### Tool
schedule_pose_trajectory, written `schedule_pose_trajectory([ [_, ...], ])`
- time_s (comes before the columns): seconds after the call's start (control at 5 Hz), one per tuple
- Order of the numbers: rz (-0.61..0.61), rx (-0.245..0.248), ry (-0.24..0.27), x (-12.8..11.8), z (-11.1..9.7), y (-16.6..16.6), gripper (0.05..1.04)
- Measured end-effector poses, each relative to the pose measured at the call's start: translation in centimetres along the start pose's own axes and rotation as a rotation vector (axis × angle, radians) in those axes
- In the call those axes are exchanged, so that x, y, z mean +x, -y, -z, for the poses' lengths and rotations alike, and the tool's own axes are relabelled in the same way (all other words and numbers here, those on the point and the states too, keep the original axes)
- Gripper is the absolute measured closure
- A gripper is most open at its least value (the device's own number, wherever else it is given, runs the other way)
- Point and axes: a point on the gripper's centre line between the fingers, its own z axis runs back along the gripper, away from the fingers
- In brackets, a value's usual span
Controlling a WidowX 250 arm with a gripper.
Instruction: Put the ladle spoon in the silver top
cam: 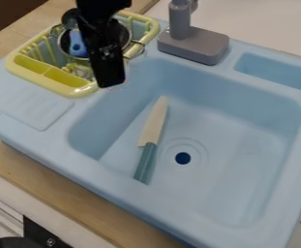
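See claw (111, 80) over yellow rack (61, 89), cannot tell how open or whether gripping anything, with blue ladle (78, 44) at silver pot (123, 35) and knife (155, 122) in sink (243, 104).

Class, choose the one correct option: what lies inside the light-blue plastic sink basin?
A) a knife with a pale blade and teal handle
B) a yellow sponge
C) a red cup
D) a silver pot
A, because the knife with a pale blade and teal handle lies on the basin's floor beside the dark round drain.

Toy kitchen: blue sink (230, 140), gray faucet (192, 44), yellow dish rack (22, 70).
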Motion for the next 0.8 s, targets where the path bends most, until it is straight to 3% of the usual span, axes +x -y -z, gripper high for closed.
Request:
schedule_pose_trajectory([
  [0.2,0.035,0.036,0.057,1.8,0.0,0.6,0.084],
  [0.4,0.037,0.041,0.132,4.8,0.3,1.8,0.084],
  [0.8,0.061,0.008,0.144,9.8,1.5,4.8,0.084],
])
